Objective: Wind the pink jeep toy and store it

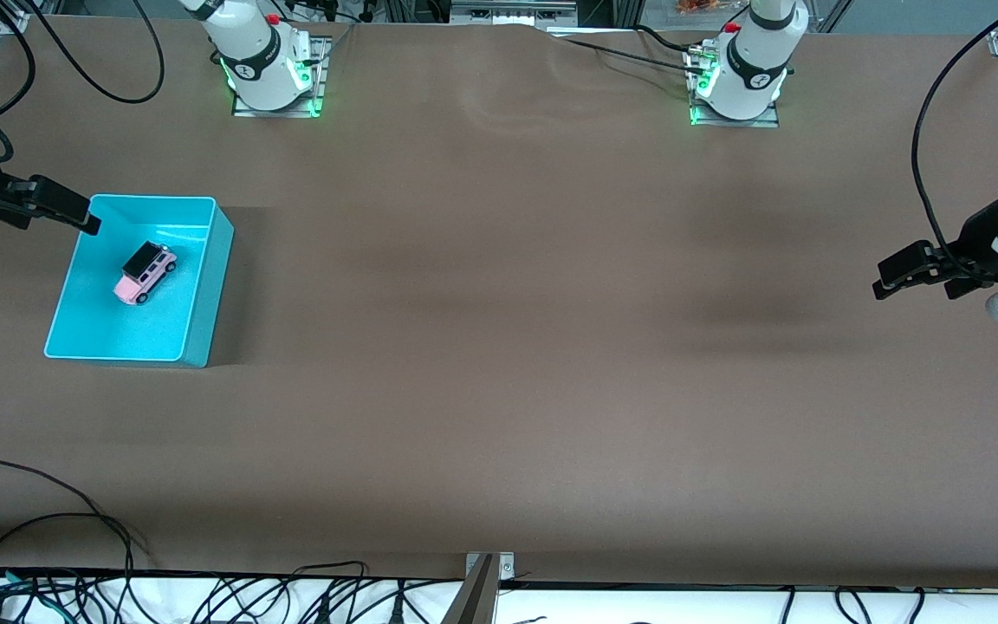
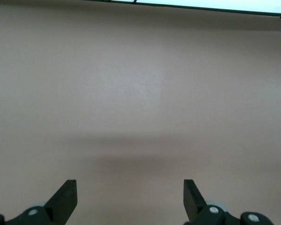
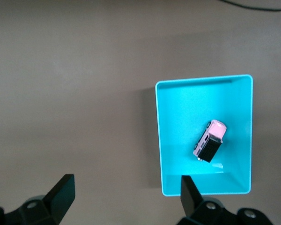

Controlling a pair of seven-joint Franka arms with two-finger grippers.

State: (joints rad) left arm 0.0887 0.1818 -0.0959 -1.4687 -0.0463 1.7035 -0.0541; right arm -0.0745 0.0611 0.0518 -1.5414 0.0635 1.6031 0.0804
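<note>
Risk looks slight: pink jeep toy (image 1: pixel 145 272) sits binned in turquoise bin (image 1: pixel 204 286), though wide-open right gripper (image 1: pixel 87 221) hovering over its rim could clip it, while left gripper (image 1: pixel 893 279) waits spread wide.

A turquoise bin (image 1: pixel 204 286) is set on the brown table (image 1: pixel 499 347), toward the right arm's end. Loose black cables (image 1: pixel 204 594) are strung along the table's edge nearest the front camera, and a small metal bracket (image 1: pixel 489 568) is fixed at that edge's middle.

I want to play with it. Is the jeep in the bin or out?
In. The jeep sits on its wheels inside the bin.
</note>
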